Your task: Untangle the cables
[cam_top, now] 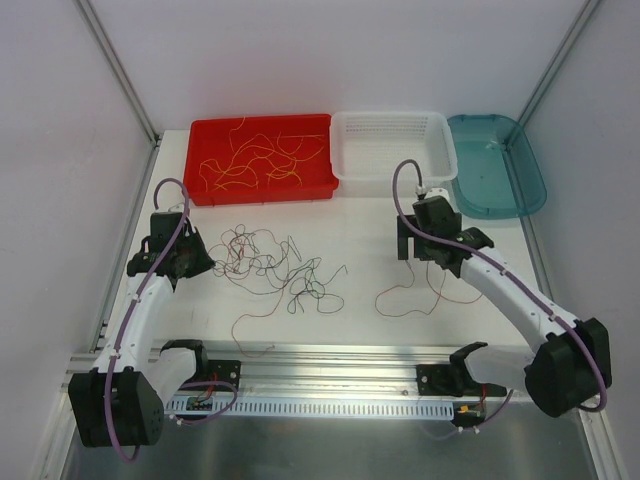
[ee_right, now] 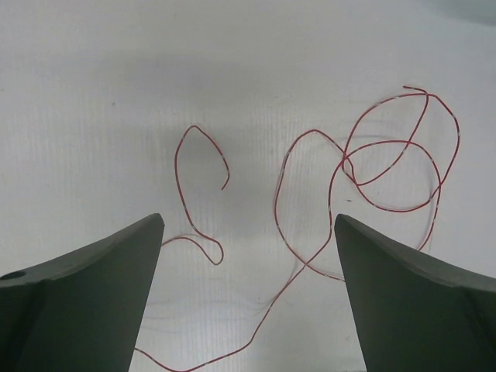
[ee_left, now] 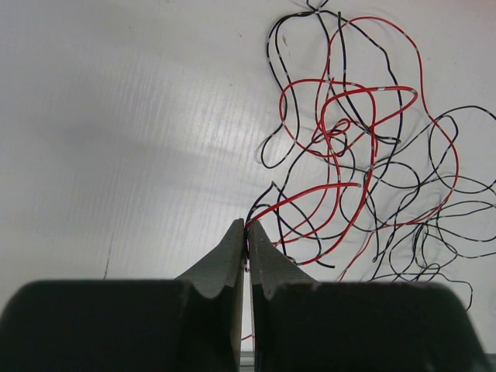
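A loose tangle of thin red and black cables [cam_top: 272,265] lies on the white table left of centre. My left gripper [cam_top: 207,264] sits at the tangle's left edge. In the left wrist view its jaws [ee_left: 247,225] are shut on a red and a black strand that run from the tips out into the tangle [ee_left: 356,163]. A single dark red cable [cam_top: 408,296] lies apart on the right. My right gripper [cam_top: 422,256] hovers over it, open. In the right wrist view the red cable [ee_right: 276,183] curls on the table between and beyond the spread fingers [ee_right: 248,221], touching neither.
A red bin [cam_top: 193,165] at the back left holds several yellow-orange cables [cam_top: 250,160]. Beside it stand a white mesh basket [cam_top: 345,120] and a teal tray [cam_top: 495,170]. One dark red strand [cam_top: 250,322] from the tangle lies near the front rail [cam_top: 330,360].
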You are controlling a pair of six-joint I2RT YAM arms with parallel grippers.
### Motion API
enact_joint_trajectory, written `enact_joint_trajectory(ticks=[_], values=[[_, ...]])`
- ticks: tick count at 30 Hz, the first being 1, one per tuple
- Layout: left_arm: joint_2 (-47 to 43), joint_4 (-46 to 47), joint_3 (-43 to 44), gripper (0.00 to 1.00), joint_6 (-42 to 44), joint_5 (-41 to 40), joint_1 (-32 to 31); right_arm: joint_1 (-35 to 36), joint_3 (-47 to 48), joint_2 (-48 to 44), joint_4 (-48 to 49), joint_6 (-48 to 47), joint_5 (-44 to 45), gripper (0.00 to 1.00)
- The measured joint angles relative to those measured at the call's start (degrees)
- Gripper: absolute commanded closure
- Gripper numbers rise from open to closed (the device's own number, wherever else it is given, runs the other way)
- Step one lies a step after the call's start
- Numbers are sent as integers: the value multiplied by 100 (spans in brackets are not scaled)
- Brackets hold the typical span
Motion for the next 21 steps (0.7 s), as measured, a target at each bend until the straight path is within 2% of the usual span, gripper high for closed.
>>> enact_joint_trajectory(ticks=[6, 13, 17, 21], values=[[0, -2, 0, 100, 0, 0, 0, 461, 142, 866, -273, -39, 490, 3], [0, -2, 0, 100, 0, 7, 0, 463, 142, 1502, -411, 76, 1038, 3], [0, -2, 0, 100, 0, 13, 0, 232, 133, 1731, -459, 275, 1307, 3], [0, -2, 0, 100, 0, 15, 0, -372, 46, 1751, -326, 393, 1268, 3]])
